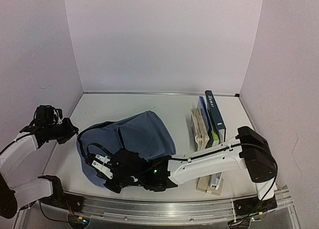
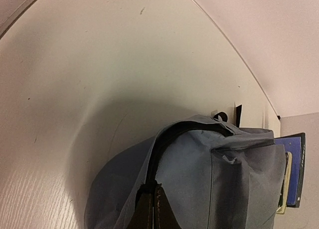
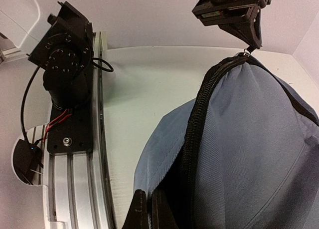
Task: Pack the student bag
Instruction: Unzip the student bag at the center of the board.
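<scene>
- Pinched shut in left tool: zip end of large soft slate-blue fabric student bag.
- Clamped together in right tool: dark zipper edge of same bag.
- Slumped on white bench, stretched between both tools.

soft, even overhead light fills the top view; the pale matte table and walls look bright, faintly pink, without hard glare. in the left wrist view the soft slate-blue fabric backpack casts a broad, fuzzy shadow on the table. both wrist views bow straight lines near their borders; the left gripper and right gripper are dark and blurred.
</scene>
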